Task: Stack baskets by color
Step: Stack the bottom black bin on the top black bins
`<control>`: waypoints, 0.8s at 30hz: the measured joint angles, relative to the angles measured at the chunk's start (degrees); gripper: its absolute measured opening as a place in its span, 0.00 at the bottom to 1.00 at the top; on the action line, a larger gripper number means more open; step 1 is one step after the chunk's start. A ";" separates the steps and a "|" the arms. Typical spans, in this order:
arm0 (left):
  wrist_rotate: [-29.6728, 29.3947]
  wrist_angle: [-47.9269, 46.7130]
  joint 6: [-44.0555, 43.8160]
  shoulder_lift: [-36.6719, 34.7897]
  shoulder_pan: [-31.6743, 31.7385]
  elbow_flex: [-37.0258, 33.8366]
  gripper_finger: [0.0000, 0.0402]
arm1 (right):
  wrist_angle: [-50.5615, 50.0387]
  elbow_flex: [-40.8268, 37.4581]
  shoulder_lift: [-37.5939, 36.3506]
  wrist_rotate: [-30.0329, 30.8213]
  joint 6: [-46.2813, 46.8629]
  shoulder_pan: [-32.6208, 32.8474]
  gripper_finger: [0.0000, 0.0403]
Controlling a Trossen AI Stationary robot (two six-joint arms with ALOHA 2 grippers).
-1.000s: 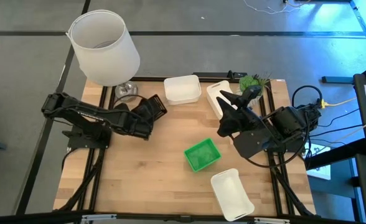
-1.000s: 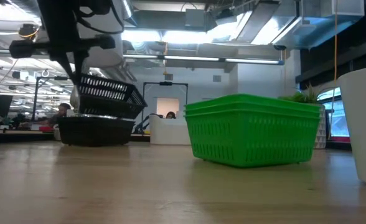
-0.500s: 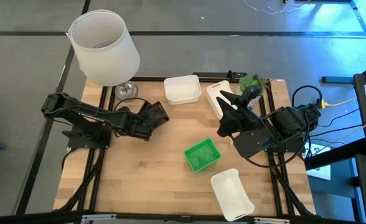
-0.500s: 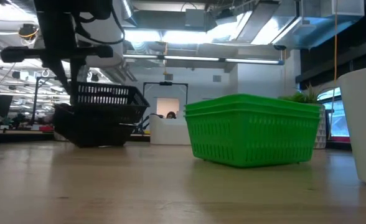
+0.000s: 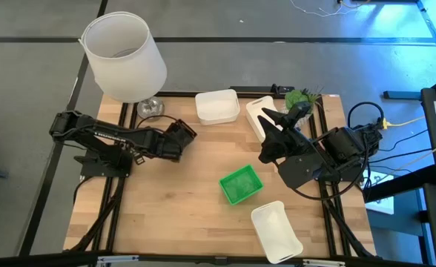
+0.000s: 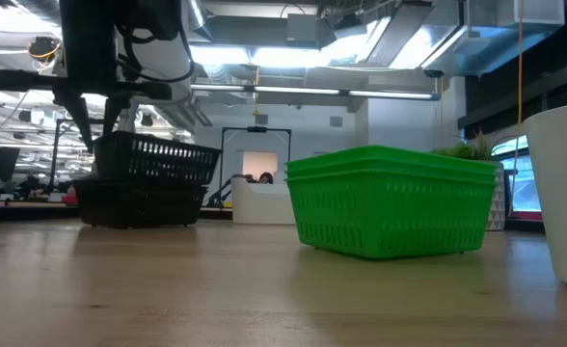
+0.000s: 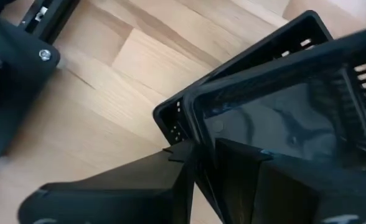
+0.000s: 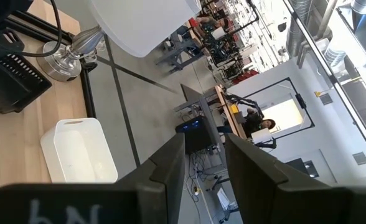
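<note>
At tabletop's left rear, left gripper [image 7: 198, 163] jaws straddle upper black basket [image 6: 153, 159] rim, loosening; nest squarely on lower black basket [image 6: 139, 204] before lifting. Right gripper [image 5: 271, 117] jaws wide, idle.

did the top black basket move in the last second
Yes. In the low view the upper black basket has dropped and levelled onto the lower black basket, nearer the tabletop, shifting slightly left.

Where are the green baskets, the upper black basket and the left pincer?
green baskets [image 6: 390, 198], low view, front wall.
upper black basket [image 6: 158, 159], low view, mesh side.
left pincer [image 5: 179, 139], high view, between fingertips.
</note>
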 joint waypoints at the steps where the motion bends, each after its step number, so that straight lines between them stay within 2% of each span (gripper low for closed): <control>1: -0.08 -0.21 0.00 -0.14 -0.02 0.00 0.13 | 0.00 0.00 0.00 0.02 0.02 0.00 0.29; 8: -0.33 -3.09 -0.25 -3.50 -1.05 0.04 0.13 | 0.02 0.00 0.02 -0.28 0.02 -0.01 0.29; 14: -3.23 -4.22 -0.35 -7.24 -2.57 0.09 0.13 | 0.03 -0.02 0.04 -7.89 0.46 -0.50 0.29; 18: -9.78 -5.15 3.75 -8.77 -4.92 2.81 0.13 | -0.20 -0.02 0.04 -19.44 -0.95 -3.72 0.29; 24: -16.73 -4.53 23.02 -11.16 -9.69 9.74 0.14 | 5.22 -1.58 0.04 -46.67 -4.82 -13.82 0.28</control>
